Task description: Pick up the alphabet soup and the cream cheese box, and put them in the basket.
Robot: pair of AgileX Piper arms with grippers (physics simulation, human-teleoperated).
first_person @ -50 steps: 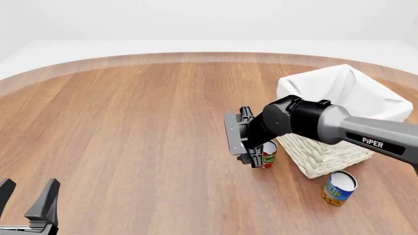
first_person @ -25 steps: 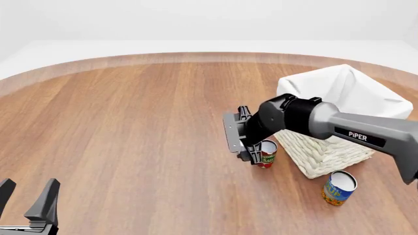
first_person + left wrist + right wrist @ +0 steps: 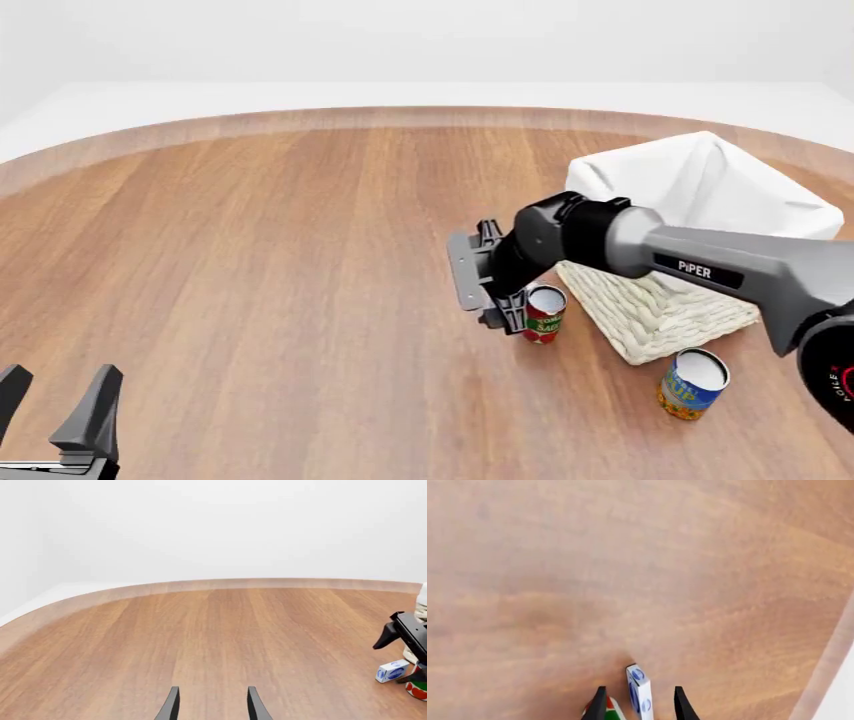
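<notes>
Smooth brown wood table (image 3: pixel 267 260) under white walls. Right gripper (image 3: pixel 638 705) lowered with fingers spread narrowly around the small, flat white-and-blue cream cheese box (image 3: pixel 639 694), not visibly clamped, beside a red-green can (image 3: pixel 543 314). Blue soup can (image 3: pixel 693 383) upright near the woven, cloth-lined basket (image 3: pixel 667 310). Left gripper (image 3: pixel 211 706) idle, parted.

Readable text: one brand name only.
"PiPER" stands in white letters on the grey right arm (image 3: pixel 721 265) in the front view. The red-and-green can (image 3: pixel 543 314) carries label lettering too small to read. The box (image 3: pixel 391 671) shows a blue oval mark with nothing legible; the soup can (image 3: pixel 691 384) likewise.
</notes>
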